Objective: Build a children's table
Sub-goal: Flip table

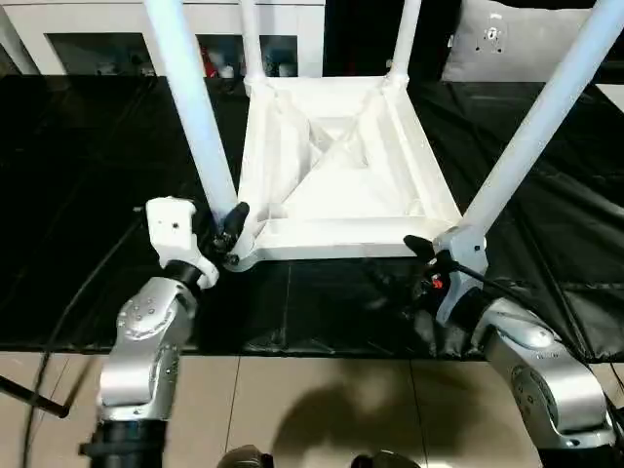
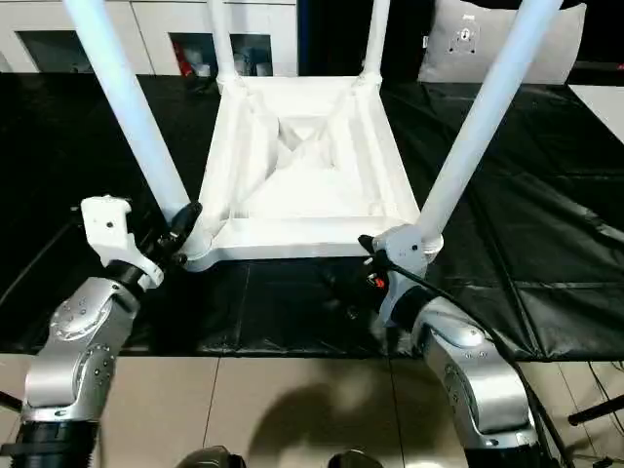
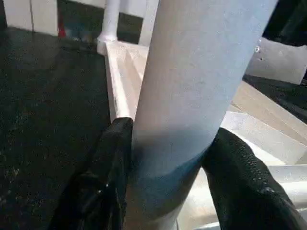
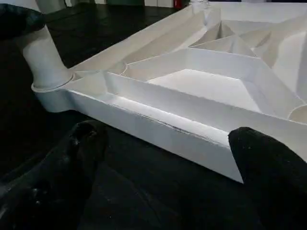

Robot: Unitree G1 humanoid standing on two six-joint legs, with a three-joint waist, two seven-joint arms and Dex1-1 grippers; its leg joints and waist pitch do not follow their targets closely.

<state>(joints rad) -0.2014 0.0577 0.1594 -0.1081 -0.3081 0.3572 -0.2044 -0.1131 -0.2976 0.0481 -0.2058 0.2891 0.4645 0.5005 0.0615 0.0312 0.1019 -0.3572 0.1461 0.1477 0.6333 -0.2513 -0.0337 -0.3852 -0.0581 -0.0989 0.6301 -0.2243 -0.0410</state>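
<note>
At the near-left corner, my left gripper (image 3: 175,158) clamps one leg (image 1: 195,117) of four; my right gripper (image 4: 168,158) gapes, empty, beside the one top (image 1: 331,161).

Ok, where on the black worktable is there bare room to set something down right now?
Bare black cover lies left of the upturned table top, beyond the left gripper shut on the near-left leg, and right of it past the near-right leg. The near strip between the top's edge and the worktable edge is crowded by the open right gripper.
</note>
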